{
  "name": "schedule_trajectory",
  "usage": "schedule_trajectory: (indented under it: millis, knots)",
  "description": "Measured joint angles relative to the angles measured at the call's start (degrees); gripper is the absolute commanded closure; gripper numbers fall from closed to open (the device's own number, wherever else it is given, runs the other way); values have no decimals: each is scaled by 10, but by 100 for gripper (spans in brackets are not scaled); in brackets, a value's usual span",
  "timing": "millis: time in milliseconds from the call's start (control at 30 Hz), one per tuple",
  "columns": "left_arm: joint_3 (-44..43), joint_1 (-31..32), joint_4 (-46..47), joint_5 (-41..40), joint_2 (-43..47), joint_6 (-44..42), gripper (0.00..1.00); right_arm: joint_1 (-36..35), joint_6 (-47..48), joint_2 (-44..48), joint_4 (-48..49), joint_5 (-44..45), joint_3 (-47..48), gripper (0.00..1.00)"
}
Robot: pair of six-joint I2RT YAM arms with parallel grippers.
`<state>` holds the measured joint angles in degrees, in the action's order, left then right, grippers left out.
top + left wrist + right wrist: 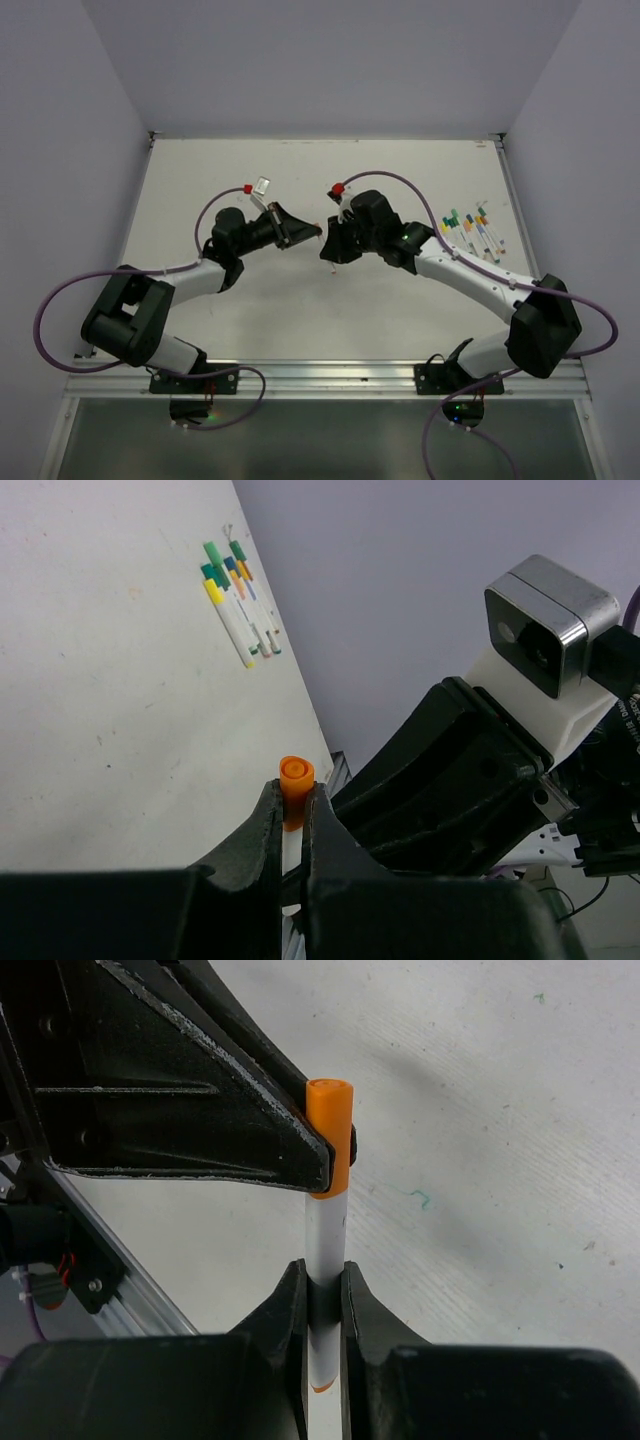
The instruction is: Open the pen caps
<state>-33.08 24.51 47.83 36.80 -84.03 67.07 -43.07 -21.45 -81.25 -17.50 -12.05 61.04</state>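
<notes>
Right gripper (322, 1285), closest in its own wrist view: fingers closed together and clamped on a white pen (325, 1225), gripping the barrel roughly mid-length. Pen stands upright in that view, with its orange cap (330, 1125) at the top end and a small orange tip showing below the fingers. Cap is seated on the barrel, no gap visible between them.

Left gripper (295, 805): fingers shut tight on the orange cap, pinching its lower part. The cap's round end pokes out beyond the fingertips.

From above, both grippers meet nose to nose over the middle of the white table (400, 170). The pen bridges them and is held off the surface.

Other pens (472, 228) lie in a loose cluster at the right side of the table, well apart from both grippers. Their caps are green, yellow, orange and blue. Whether any of these is uncapped: too small to tell.
</notes>
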Motion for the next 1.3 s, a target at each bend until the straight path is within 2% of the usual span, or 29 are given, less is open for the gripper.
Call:
schedule_trajectory:
  millis: [267,467,767,833,967,1067,1133,1300]
  knots:
    - [13,4,1,-44,3,1,100,-44,-18,-3,0,93,-3,100]
    - [12,-6,-34,-40,5,-2,100,-78,-42,-3,31,158,-28,100]
    - [-16,-56,-70,53,-16,14,100,-94,-64,30,116,184,-84,100]
    - [-18,-77,-52,27,-19,15,100,-100,-66,47,86,166,-94,100]
    - [-31,-171,-10,-50,-26,25,100,-129,-71,60,11,122,-127,100]
    - [-42,-185,-8,-76,-28,23,100,-132,-75,57,-24,114,-135,100]
    - [-69,-182,-35,-77,-35,5,100,-131,-77,49,-32,115,-132,100]
    - [-225,-173,-245,-136,-99,-108,100,-120,-74,-52,-79,148,-46,100]
